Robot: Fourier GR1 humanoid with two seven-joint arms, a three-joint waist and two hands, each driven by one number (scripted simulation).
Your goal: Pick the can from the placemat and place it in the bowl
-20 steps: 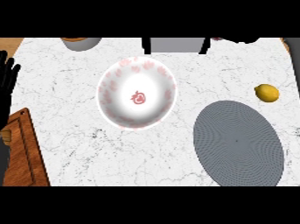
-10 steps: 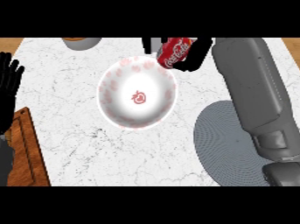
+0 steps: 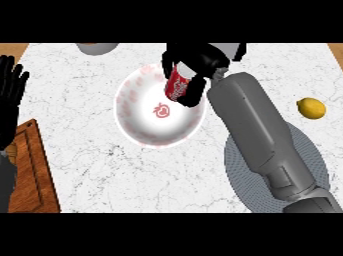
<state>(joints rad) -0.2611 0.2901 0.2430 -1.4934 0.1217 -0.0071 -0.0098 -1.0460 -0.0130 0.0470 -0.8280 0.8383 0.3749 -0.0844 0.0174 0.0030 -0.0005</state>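
My right hand [image 3: 196, 62] is curled round a red can [image 3: 177, 84] and holds it over the far right part of the white bowl [image 3: 148, 125], which has a red pattern inside. The can hangs tilted, its lower end over the bowl's inside; whether it touches the bowl I cannot tell. The right forearm crosses the grey round placemat [image 3: 314, 165] at the right and hides much of it. At the left edge my left hand [image 3: 3, 100] rests open, fingers up.
A yellow lemon [image 3: 311, 108] lies on the marble counter right of the arm. A wooden board [image 3: 30, 170] sits at the lower left beside the left hand. A grey round object [image 3: 96, 48] shows at the far edge.
The right arm has come in from the right and carried the can from the counter's far edge down over the bowl. The left hand has stayed put.
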